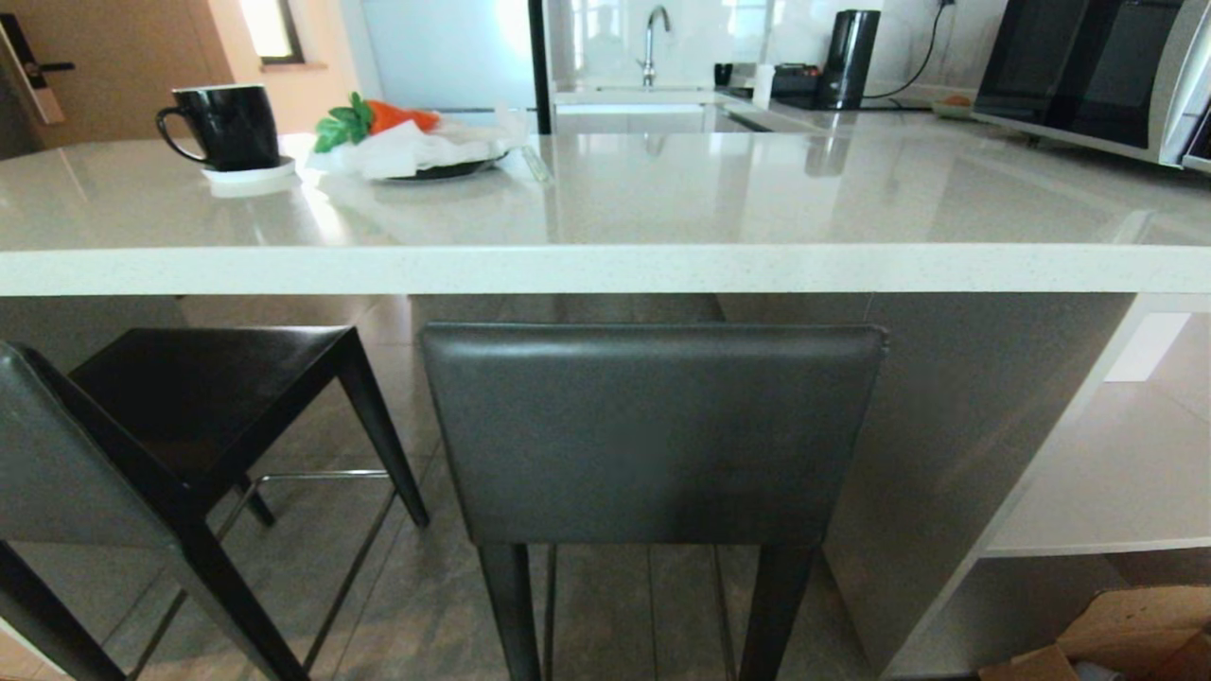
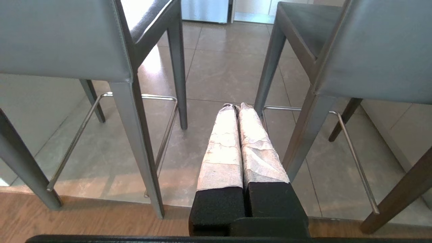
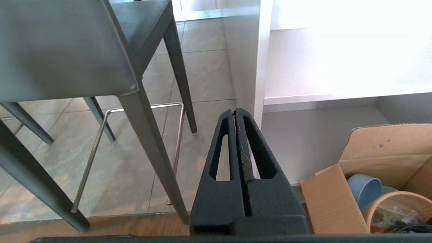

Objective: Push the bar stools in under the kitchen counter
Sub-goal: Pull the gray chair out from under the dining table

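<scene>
Showing cardboard box (image 3: 341,199) contents: right wrist view only

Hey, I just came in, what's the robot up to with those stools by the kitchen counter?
Nothing is being handled right now. Both bar stools, one in the middle and one turned askew on the left, stand on the tiled floor in front of the kitchen counter, neither pushed under it. The left gripper and right gripper are shut, empty, low behind the stools, touching nothing.
</scene>
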You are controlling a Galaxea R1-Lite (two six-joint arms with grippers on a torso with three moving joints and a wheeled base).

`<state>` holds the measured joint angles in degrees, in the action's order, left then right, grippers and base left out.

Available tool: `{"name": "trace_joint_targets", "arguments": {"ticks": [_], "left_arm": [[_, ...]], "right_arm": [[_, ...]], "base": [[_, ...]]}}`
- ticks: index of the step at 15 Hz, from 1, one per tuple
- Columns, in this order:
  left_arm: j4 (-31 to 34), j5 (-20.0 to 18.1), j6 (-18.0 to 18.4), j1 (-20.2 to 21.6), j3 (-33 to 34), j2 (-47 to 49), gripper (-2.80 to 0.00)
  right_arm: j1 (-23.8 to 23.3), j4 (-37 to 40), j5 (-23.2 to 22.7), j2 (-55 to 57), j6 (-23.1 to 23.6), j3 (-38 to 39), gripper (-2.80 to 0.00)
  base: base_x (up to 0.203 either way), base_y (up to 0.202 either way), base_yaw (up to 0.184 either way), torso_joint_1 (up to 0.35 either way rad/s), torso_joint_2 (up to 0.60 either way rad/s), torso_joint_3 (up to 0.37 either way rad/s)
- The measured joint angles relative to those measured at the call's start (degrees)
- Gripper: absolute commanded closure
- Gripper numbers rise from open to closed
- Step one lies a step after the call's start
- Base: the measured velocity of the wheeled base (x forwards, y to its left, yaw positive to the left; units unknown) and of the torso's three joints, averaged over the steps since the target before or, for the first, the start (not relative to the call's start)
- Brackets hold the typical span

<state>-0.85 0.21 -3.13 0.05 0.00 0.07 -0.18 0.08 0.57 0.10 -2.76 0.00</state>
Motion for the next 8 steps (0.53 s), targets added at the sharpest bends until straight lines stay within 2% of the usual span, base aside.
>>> {"name": "trace_joint_targets", "arguments": {"ticks": [8], "left_arm": [[-0.46, -0.12, 1.24, 0.11, 0.0, 0.0, 0.0]], "right_arm": [[0.02, -0.41, -0.3, 0.0, 1.75, 0.0, 0.0]], "base": [[0.0, 0.0, 0.0, 0.0, 0.0, 0.0]]}}
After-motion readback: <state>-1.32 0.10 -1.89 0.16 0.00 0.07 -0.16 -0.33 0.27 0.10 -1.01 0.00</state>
